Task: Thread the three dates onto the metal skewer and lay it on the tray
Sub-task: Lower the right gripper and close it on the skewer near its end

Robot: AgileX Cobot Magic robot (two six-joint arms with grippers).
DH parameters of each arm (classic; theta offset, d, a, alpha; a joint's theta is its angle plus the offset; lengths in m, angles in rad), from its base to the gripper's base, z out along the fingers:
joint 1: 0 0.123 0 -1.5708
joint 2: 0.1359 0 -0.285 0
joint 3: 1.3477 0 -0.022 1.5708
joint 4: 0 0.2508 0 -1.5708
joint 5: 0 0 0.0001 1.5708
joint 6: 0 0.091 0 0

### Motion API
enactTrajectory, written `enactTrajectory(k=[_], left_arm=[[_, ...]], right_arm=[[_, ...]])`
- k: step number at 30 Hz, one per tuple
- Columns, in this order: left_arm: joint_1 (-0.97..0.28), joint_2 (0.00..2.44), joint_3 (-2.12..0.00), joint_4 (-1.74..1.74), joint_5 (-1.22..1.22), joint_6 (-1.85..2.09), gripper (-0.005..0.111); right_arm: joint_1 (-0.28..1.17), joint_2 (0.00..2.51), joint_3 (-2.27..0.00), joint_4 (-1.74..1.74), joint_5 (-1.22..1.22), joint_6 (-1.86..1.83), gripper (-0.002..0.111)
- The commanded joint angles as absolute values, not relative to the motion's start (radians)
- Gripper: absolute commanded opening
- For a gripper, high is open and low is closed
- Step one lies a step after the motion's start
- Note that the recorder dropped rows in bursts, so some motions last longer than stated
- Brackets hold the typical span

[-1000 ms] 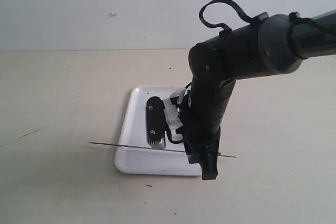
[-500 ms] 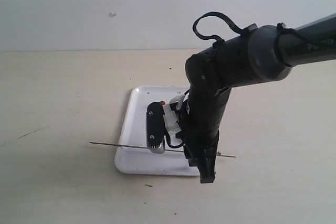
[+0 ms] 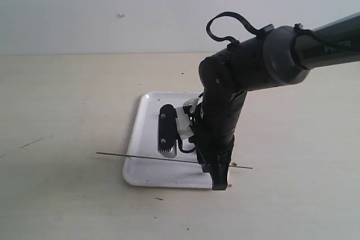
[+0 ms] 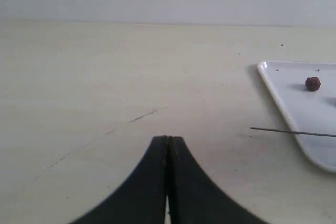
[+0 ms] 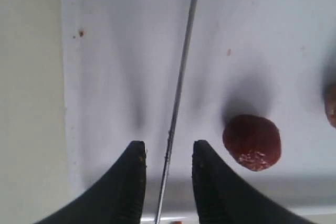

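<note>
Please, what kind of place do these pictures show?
Probably a robot test bench, not a kitchen: a plain pale table against a blank wall, with a robot arm, a tray and a skewer.

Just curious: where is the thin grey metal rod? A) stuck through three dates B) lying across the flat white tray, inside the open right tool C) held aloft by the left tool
B: the thin grey metal rod lies across the white tray inside the open right tool.

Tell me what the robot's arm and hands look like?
The right arm is a thick, glossy black-and-dark-grey tube with rounded joints; a black cable loops above it, and a white part sits near the wrist. Both the right hand and left hand end in black, tapering, curved fingers.
</note>
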State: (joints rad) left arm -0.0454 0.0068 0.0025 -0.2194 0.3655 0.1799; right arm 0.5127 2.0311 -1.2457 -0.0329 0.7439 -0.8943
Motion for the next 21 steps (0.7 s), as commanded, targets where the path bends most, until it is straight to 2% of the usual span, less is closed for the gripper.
enactTrajectory(k=[1,12,15,18,21], left_arm=[[-0.048,0.0,0.0,-0.222,0.36,0.179,0.0],[-0.048,0.0,0.0,-0.222,0.36,0.179,0.0],[-0.048,0.0,0.0,-0.222,0.36,0.179,0.0],[-0.048,0.0,0.0,-0.222,0.36,0.179,0.0],[-0.048,0.0,0.0,-0.222,0.36,0.179,0.0]], right_arm=[[0.509,2.045,-1.254,-0.032,0.737,-0.887,0.031],[0.509,2.095,-1.254,-0.036,0.735,-0.891,0.028],[0.509,2.095,-1.254,-0.036,0.735,-0.889,0.018],[0.509,2.095,-1.254,-0.036,0.735,-0.889,0.001],[0.509,2.095,-1.254,-0.036,0.735,-0.887,0.0]])
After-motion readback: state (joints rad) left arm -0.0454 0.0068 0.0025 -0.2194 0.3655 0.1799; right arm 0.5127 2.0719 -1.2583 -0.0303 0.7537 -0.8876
